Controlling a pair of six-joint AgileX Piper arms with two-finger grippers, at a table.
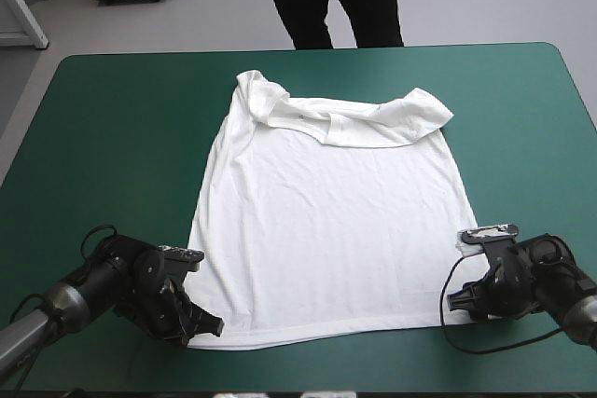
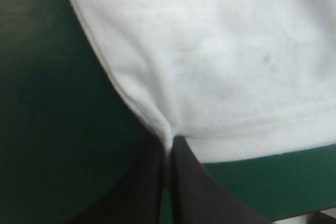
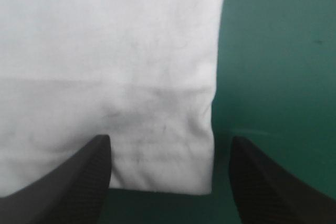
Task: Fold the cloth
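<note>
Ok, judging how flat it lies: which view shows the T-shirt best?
The high view: the whole T-shirt, flat but for its rumpled far end. The left wrist view shows only one hem corner, pinched by the left gripper; the right wrist view, the other corner.

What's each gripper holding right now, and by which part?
The left gripper is shut on the T-shirt, pinching its near left hem corner. The right gripper holds nothing: it is open, astride the near right hem corner.
</note>
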